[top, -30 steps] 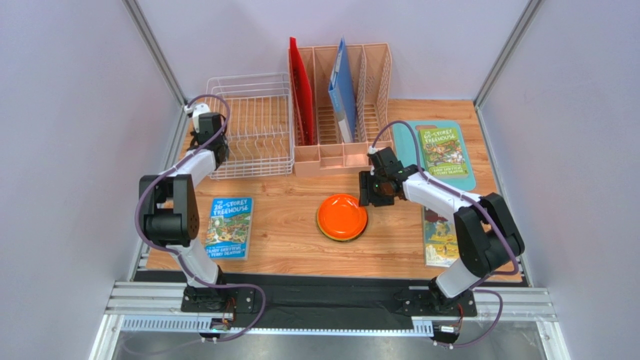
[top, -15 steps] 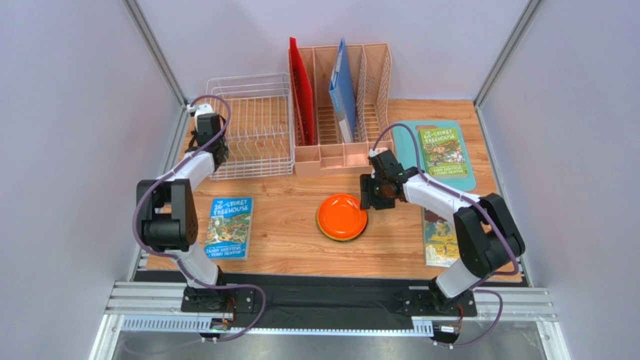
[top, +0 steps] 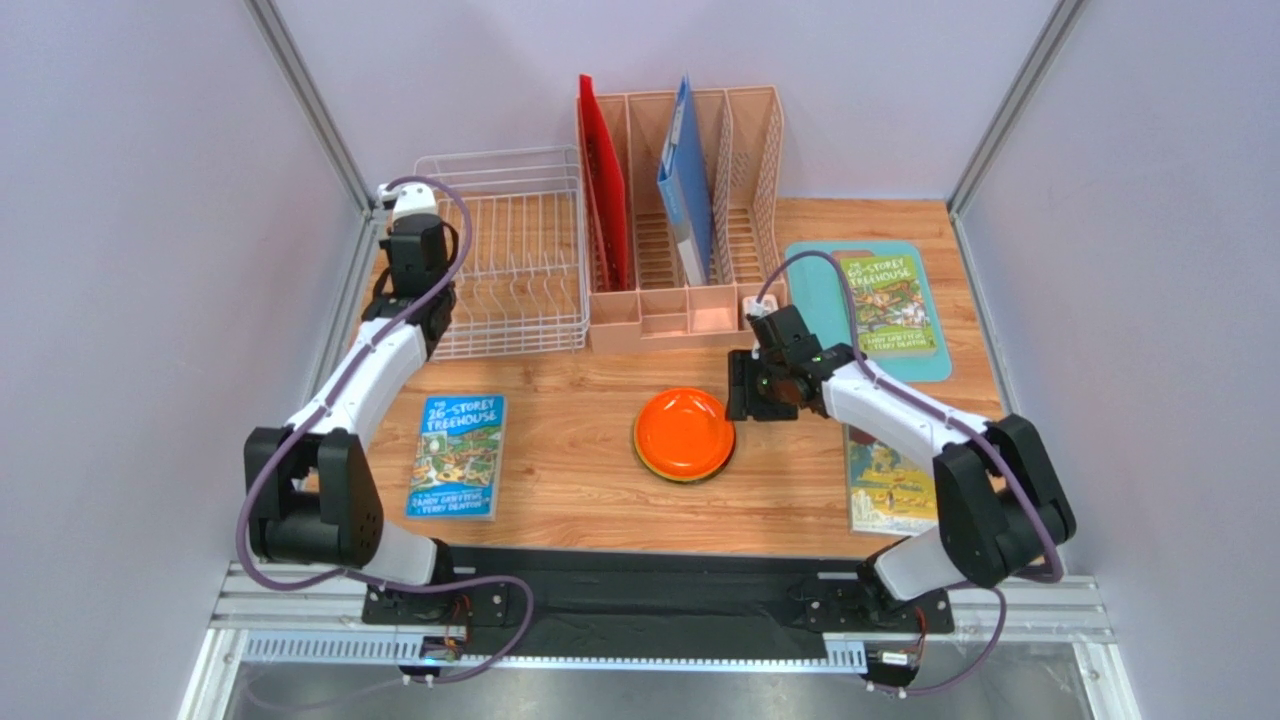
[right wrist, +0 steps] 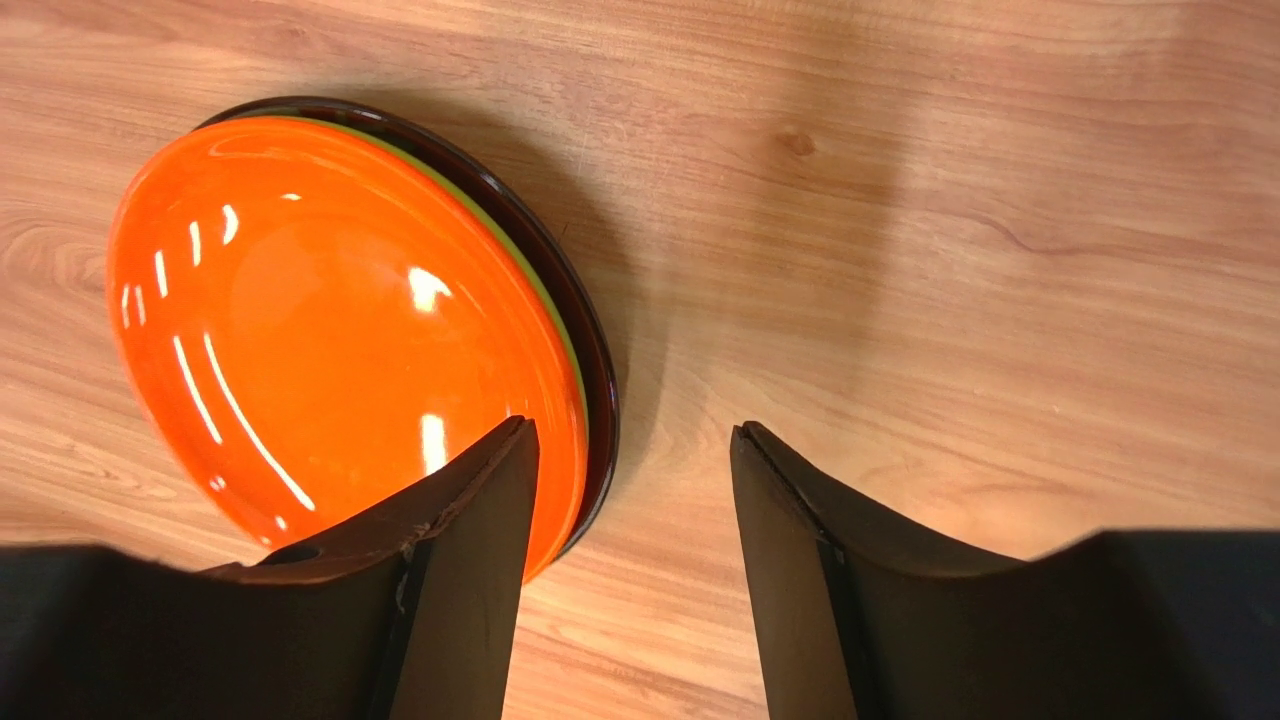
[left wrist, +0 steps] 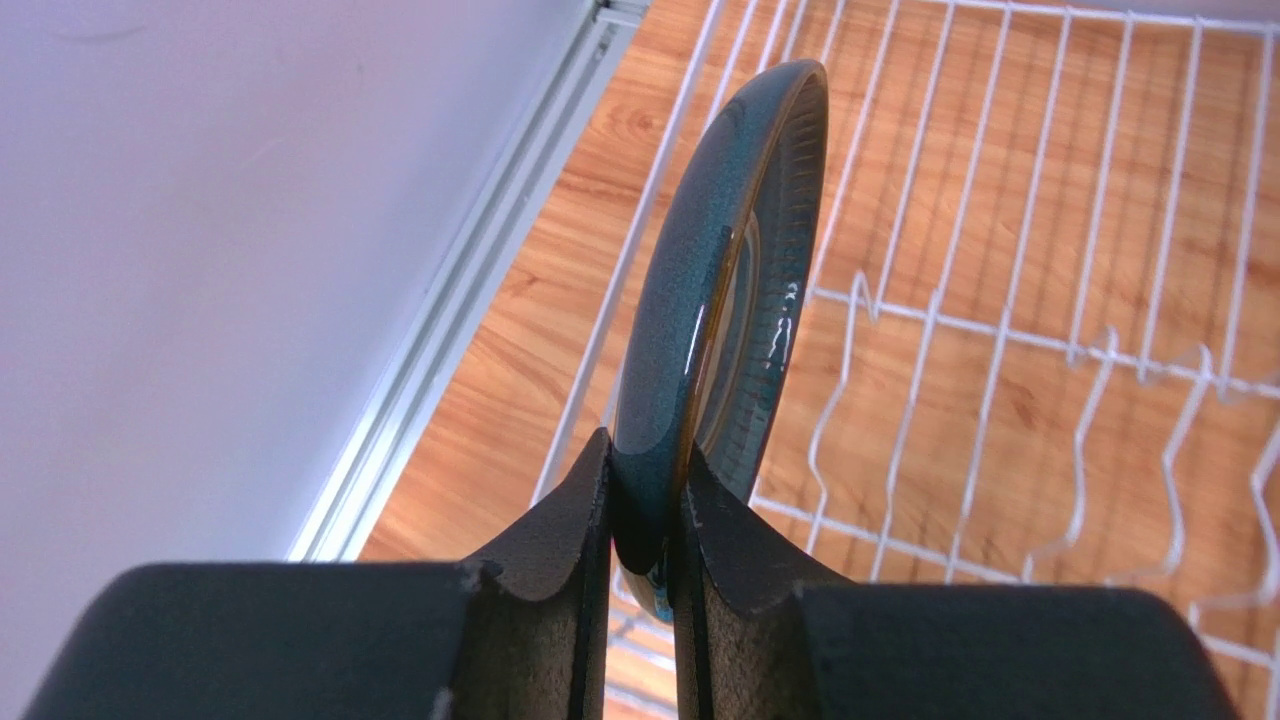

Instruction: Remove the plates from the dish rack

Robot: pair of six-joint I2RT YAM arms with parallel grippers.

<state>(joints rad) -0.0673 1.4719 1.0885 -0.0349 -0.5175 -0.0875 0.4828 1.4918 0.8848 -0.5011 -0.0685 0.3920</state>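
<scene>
The white wire dish rack (top: 511, 278) stands at the back left. It also shows in the left wrist view (left wrist: 1052, 345). My left gripper (top: 406, 267) hangs over its left edge. In the left wrist view the left gripper (left wrist: 646, 468) is shut on the rim of the dark grey-teal plate (left wrist: 721, 270), held on edge above the rack's left side. The orange plate (top: 684, 432) tops a stack at mid-table, over a lime green sliver (right wrist: 562, 333) and the dark red plate (right wrist: 595, 368). My right gripper (top: 747, 387) is open and empty just right of the stack; its left finger overlaps the orange plate (right wrist: 331, 330).
A peach file organizer (top: 706, 308) with a red and a blue folder stands right of the rack. Books lie at the front left (top: 458, 455), back right (top: 887, 300) and front right (top: 884, 477). Walls close in the left, back and right sides.
My left arm has stretched out and its wrist has moved a little toward the back with the plate. My right gripper has shifted slightly to the right beside the stack.
</scene>
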